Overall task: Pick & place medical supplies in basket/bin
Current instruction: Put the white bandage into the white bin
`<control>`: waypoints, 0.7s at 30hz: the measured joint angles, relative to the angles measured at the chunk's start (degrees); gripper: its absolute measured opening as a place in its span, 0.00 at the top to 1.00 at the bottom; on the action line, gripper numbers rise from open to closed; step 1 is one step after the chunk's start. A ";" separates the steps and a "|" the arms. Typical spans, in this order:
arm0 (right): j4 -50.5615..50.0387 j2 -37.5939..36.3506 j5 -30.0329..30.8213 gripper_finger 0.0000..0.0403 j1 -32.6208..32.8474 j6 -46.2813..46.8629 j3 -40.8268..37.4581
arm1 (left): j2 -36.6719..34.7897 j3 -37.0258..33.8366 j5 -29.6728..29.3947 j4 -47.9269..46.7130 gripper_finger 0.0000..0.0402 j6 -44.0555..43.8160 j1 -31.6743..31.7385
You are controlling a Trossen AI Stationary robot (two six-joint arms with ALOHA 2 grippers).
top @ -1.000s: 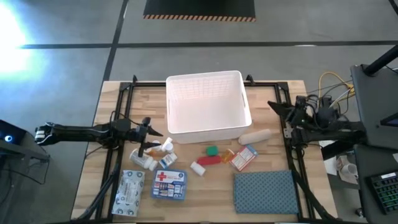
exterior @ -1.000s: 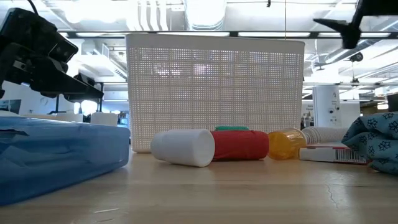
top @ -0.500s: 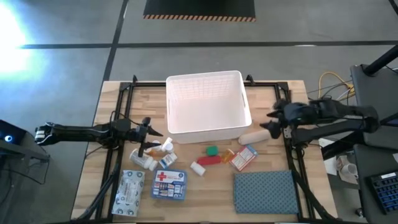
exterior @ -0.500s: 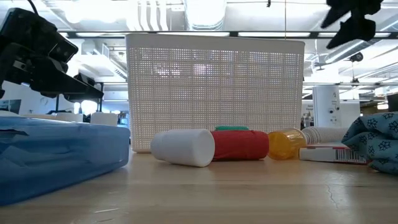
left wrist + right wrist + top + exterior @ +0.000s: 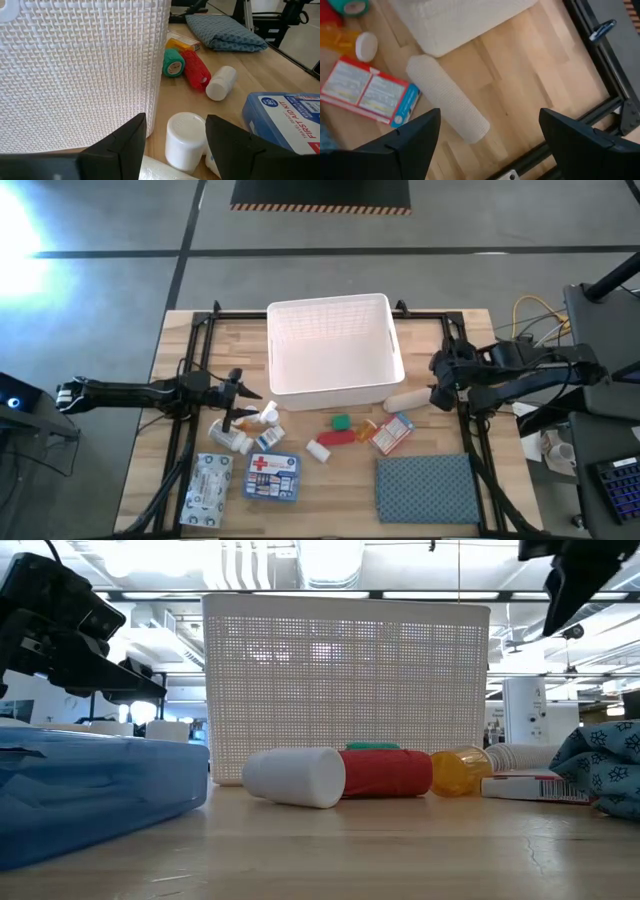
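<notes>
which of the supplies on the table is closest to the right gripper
The white gauze roll beside the basket; the open right gripper hovers just off its end, while the others lie farther left.

My wrist view cuts the first-aid box (image 5: 292, 122) off at 4 o'clock (lid text only partly readable).

"FIRST AID KIT" on the blue first-aid box (image 5: 287, 116) lid; other print probably illegible.

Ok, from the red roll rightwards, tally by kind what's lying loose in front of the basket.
Bottles: 1, the orange bottle
Rolls: 3, the red roll, the green roll and the white gauze roll
Boxes: 1, the carton
Cloths: 1, the cloth
Total: 6
</notes>
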 joint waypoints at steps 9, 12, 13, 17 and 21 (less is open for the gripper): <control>6.80 1.75 0.18 0.19 9.50 4.17 -7.79 | -0.01 0.00 0.01 0.02 0.53 0.00 -0.01; 9.23 3.22 0.13 0.19 12.13 3.27 -10.34 | -0.01 0.00 0.00 0.02 0.53 0.00 -0.01; 9.70 3.78 0.12 0.19 12.98 2.99 -11.25 | 0.01 0.00 0.00 0.00 0.53 0.00 0.00; 12.21 5.94 0.12 0.19 15.85 2.89 -15.03 | -0.01 0.01 0.00 0.00 0.53 0.00 -0.02; 18.30 7.78 0.63 0.19 16.54 2.76 -17.95 | 0.00 0.02 0.00 0.00 0.53 0.00 -0.02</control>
